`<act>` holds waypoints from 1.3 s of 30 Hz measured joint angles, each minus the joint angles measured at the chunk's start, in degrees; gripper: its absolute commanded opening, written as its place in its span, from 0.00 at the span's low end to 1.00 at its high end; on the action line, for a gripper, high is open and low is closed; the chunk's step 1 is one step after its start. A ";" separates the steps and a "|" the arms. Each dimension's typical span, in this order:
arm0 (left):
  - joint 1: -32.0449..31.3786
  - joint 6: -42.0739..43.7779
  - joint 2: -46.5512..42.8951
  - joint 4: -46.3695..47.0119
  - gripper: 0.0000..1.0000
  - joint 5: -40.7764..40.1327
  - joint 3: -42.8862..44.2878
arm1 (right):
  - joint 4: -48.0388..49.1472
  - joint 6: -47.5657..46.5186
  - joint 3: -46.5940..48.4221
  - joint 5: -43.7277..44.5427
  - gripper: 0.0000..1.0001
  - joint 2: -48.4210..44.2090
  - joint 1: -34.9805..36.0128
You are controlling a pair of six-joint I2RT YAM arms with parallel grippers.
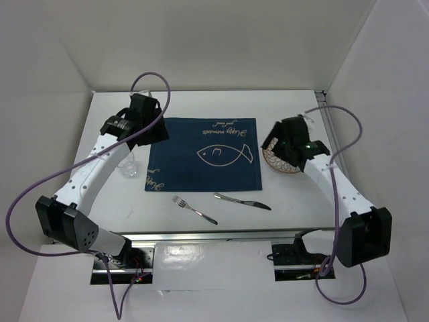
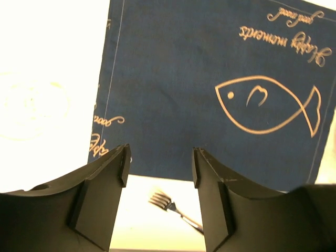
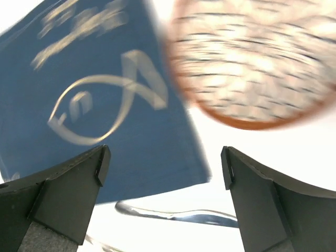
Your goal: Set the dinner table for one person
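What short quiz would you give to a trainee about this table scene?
1. True or false: the fork lies on the bare table, not on the blue placemat.
2. Which thing is the right gripper nearest to? A) knife B) plate C) glass
3. Fill in: the left gripper is ____ and holds nothing.
Key: 1 true; 2 B; 3 open.
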 measured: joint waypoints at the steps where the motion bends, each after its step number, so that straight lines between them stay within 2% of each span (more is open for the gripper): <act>1: 0.00 0.13 -1.36 0.50 0.67 0.37 -1.29 | -0.31 1.07 -1.97 -0.37 1.00 -1.73 -2.82; 3: 0.24 0.72 -3.43 1.05 0.67 1.01 -3.19 | -0.94 3.32 -5.70 -1.27 1.00 -4.52 -8.74; 7: 0.44 1.38 -4.42 1.60 0.67 1.97 -4.28 | -0.17 7.58 -14.62 -6.58 0.91 -9.07 -18.25; 15: 0.48 1.64 -4.42 1.73 0.67 3.08 -5.01 | 8.46 12.92 -25.31 -15.78 0.91 -9.70 -27.80; 19: 0.48 2.69 -4.42 1.79 0.67 3.26 -5.11 | 14.86 14.29 -26.64 -18.36 0.84 -5.29 -28.61; 27: 0.48 2.93 -4.42 1.77 0.67 3.30 -5.75 | 25.03 16.59 -28.41 -20.28 0.55 3.28 -29.51; 33: 0.48 2.99 -4.00 1.81 0.67 3.30 -6.08 | 28.85 17.09 -28.83 -20.46 0.38 7.28 -29.57; 34: 0.48 3.02 -3.93 1.77 0.67 3.30 -6.21 | 29.53 17.18 -28.83 -20.44 0.27 7.45 -29.59; 37: 0.48 3.06 -3.78 1.79 0.67 3.30 -6.27 | 30.97 18.80 -28.20 -20.92 0.11 7.65 -30.64; 38: 0.48 3.08 -3.76 1.79 0.67 3.30 -6.27 | 31.50 18.86 -27.69 -20.87 0.00 7.39 -30.95; 39: 0.48 3.08 -3.76 1.79 0.67 3.30 -6.27 | 31.43 18.93 -27.12 -20.63 0.00 6.84 -31.01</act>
